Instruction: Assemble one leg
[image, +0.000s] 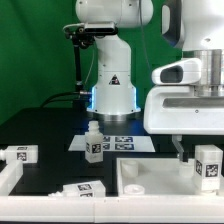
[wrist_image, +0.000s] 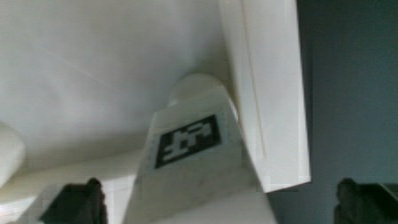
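A white leg with a black-and-white tag stands at the right end of the large white tabletop, on the exterior view's right. My gripper hangs right over it. In the wrist view the leg runs between my two dark fingertips, with a gap on each side, so the jaws are open around it and not touching. The leg lies against the tabletop's raised wall. Three more legs are in the exterior view: one upright, one at the left, one lying in front.
The marker board lies on the black table in front of the robot base. A white rim piece runs along the front left. A green wall stands behind.
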